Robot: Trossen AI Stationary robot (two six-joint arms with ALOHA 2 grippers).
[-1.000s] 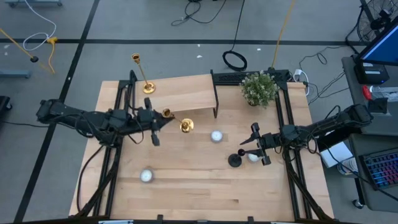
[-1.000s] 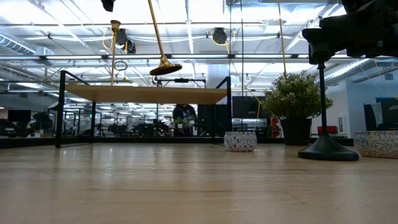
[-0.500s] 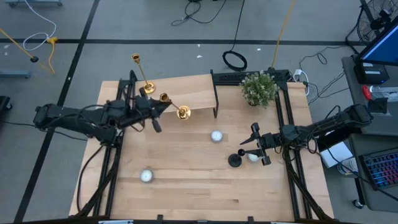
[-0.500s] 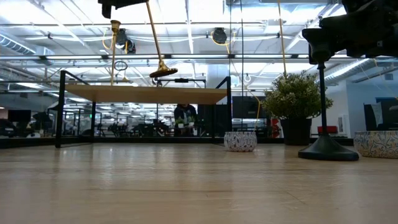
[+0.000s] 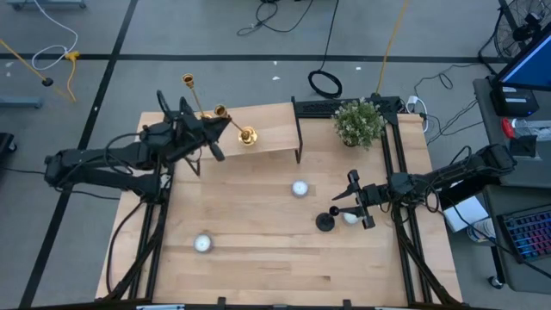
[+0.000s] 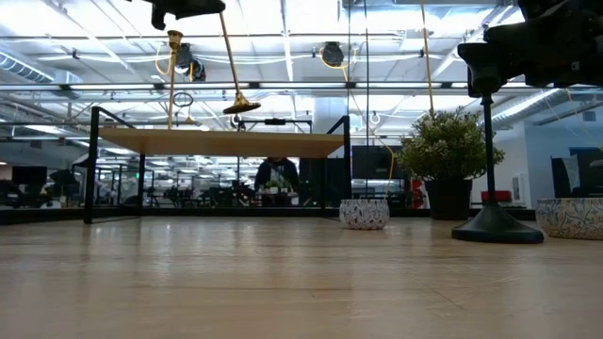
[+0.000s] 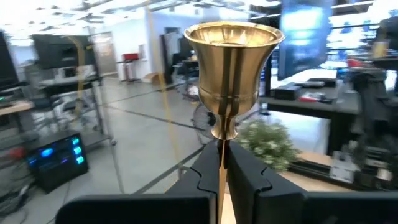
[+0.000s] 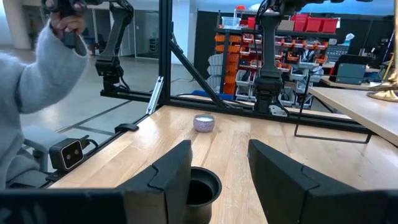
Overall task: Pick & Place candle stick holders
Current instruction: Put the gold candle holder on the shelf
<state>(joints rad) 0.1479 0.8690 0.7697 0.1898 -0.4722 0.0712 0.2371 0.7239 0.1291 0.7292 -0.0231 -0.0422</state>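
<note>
My left gripper [image 5: 219, 120] is shut on a gold candle stick holder [image 5: 234, 126] and holds it in the air over the raised wooden shelf [image 5: 267, 131]. The holder's round base [image 6: 242, 104] hangs just above the shelf top. A second gold holder [image 5: 189, 86] stands upright on its base at the shelf's far left. The black holder [image 6: 490, 169] stands on its base [image 5: 325, 222] on the table at the right. My right gripper [image 8: 211, 180] is open, with one finger on each side of the black holder's cup [image 8: 203, 186]. My left gripper pinches the gold holder's thin stem [image 7: 221, 142] just below its cup [image 7: 231, 56], between its two fingers. The fingers lie level, coming from the table's left, across the stem. The holder is lifted clear and tilted, cup above the fingers and base hanging below.
A potted plant [image 5: 359, 122] stands at the far right, beside the shelf. Small white cups sit on the table [image 5: 299, 188], [image 5: 202, 244], and one [image 5: 350, 217] beside the black holder. A person's grey sleeve [image 8: 37, 68] shows beyond the table.
My left gripper has swung toward the table's far edge and risen a little, still shut on the gold holder. The holder stayed clear of the table. Its base has gone from over the table in front of the shelf to over the shelf top.
</note>
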